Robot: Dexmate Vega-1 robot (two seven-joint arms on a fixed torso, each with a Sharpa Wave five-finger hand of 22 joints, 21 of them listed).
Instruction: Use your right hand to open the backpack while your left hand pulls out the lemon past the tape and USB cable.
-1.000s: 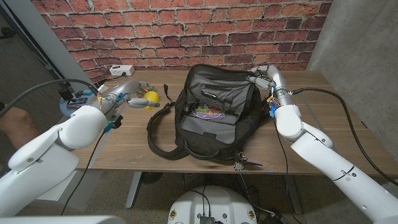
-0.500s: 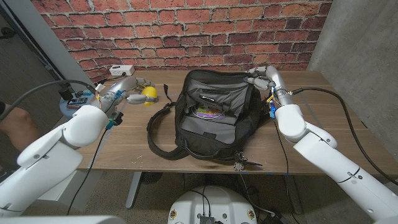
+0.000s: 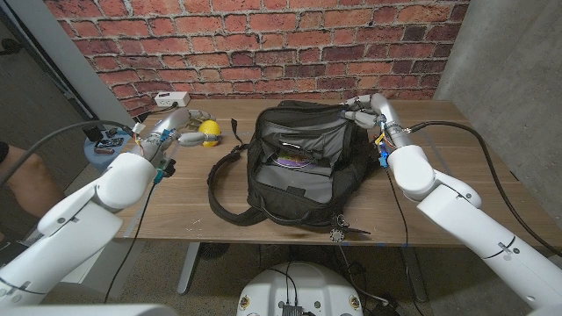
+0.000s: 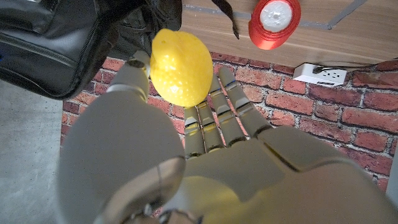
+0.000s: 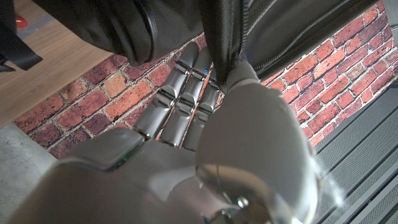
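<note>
One lemon [image 3: 209, 128] is seen out of the backpack [image 3: 294, 162], at the far left of the worktop [image 3: 457, 149], pinched at the tips of the left hand's [image 3: 172, 123] fingers [image 4: 214, 102]. In the left wrist view the fruit is pressed between the thumb and the other fingers. It is judged light, firm and smooth-skinned, rounded enough to slip or roll, so it is best taken around its broad middle rather than by its tapered ends.

One black backpack stands at the middle of the worktop, soft and floppy, its mouth gaping. Its far right rim is gripped by the right hand [image 3: 367, 107], the fabric edge being clamped between thumb and fingers in the right wrist view; the flap is likely to sag shut if it is let go. Something round and shiny can be made out inside, too unclear to name.

One red tape roll [image 4: 274, 22] lies on the worktop near the lemon. One white power strip [image 3: 167, 99] sits at the far left edge.
</note>
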